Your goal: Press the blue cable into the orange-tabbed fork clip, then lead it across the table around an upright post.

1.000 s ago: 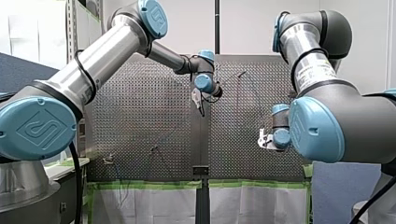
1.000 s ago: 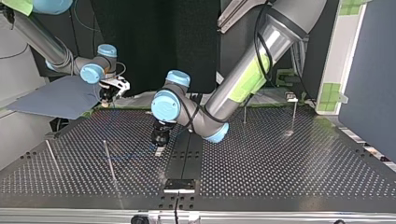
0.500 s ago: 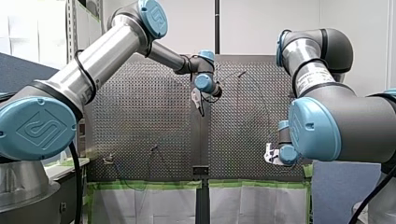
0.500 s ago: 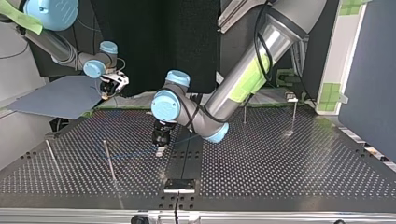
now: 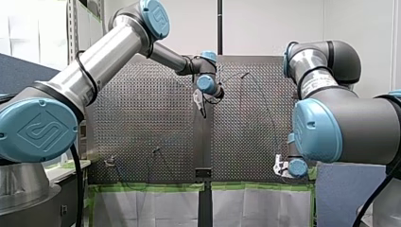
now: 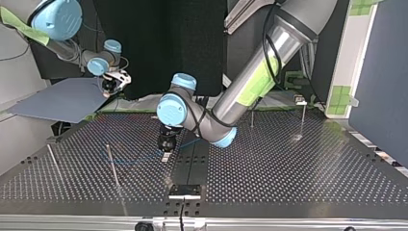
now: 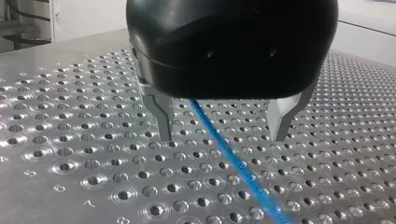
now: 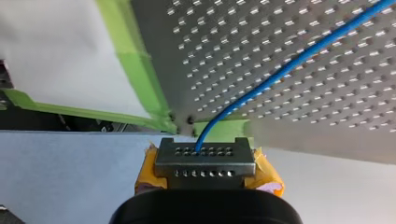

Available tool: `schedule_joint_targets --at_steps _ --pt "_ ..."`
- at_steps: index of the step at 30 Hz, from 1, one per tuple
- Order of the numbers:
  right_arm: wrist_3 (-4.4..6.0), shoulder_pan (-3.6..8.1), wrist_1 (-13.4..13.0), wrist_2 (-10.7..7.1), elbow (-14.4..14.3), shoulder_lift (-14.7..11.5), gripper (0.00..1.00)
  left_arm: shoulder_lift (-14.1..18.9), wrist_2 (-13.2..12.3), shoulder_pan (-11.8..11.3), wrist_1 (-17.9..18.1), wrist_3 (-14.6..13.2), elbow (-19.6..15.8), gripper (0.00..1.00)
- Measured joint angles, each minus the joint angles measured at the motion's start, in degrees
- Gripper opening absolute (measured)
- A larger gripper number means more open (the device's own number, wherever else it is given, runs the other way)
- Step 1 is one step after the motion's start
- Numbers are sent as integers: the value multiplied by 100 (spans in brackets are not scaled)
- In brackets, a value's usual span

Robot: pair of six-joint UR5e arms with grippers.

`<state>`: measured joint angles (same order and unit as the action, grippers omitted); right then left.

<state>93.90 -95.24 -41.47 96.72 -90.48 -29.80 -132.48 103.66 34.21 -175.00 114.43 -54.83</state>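
One blue cable (image 8: 289,66) runs from my right gripper (image 8: 205,156) diagonally across the table (image 8: 327,107).

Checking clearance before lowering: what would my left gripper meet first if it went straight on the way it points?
Most likely the perforated table: my left gripper points down at it from seemingly close above. The blue cable runs between its open fingers.

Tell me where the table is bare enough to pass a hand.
Top view: the table's right half is bare, from the far posts to the near edge. The left half is crowded: left gripper, open over the cable, and two near posts. The right gripper holds the cable beyond the far-left corner.
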Motion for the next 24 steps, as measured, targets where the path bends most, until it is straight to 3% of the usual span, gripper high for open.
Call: schedule_joint_targets --at_steps 9,24 --pt "-30 149 -160 -19 192 435 0 0 -2 -32 0 -1 0 100" --pt "-118 303 -349 -144 488 873 0 0 -7 -65 -21 -17 -1 100"
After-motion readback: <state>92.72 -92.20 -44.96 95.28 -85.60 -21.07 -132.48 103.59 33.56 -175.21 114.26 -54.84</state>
